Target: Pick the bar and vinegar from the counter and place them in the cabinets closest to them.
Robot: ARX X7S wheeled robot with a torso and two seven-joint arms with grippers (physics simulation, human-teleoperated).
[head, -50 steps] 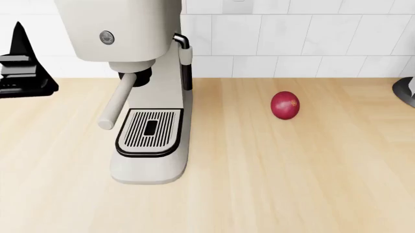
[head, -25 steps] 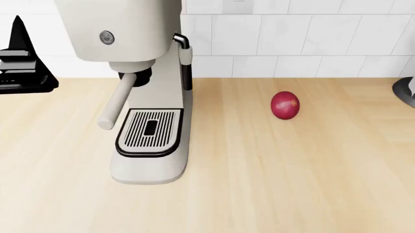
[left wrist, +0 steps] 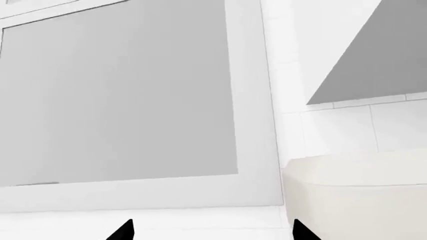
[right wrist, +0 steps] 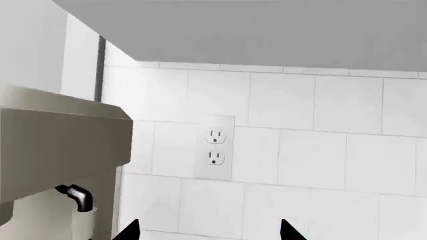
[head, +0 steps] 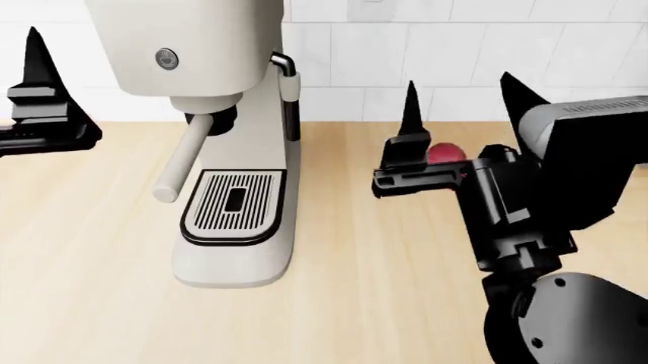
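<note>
Counter lies beneath both raised, upward-pointing, empty hands.

A cream espresso machine stands against the white tiled wall, with a dark red round vegetable (mostly hidden, probably an onion) well to its right, and a double outlet on the tiles nearby.

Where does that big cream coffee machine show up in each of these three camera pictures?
Head view: the coffee machine fills the upper left, standing on the counter.
Left wrist view: its cream top sits at lower right.
Right wrist view: its body is at left.
Shared landmark: the white tiled wall.
</note>
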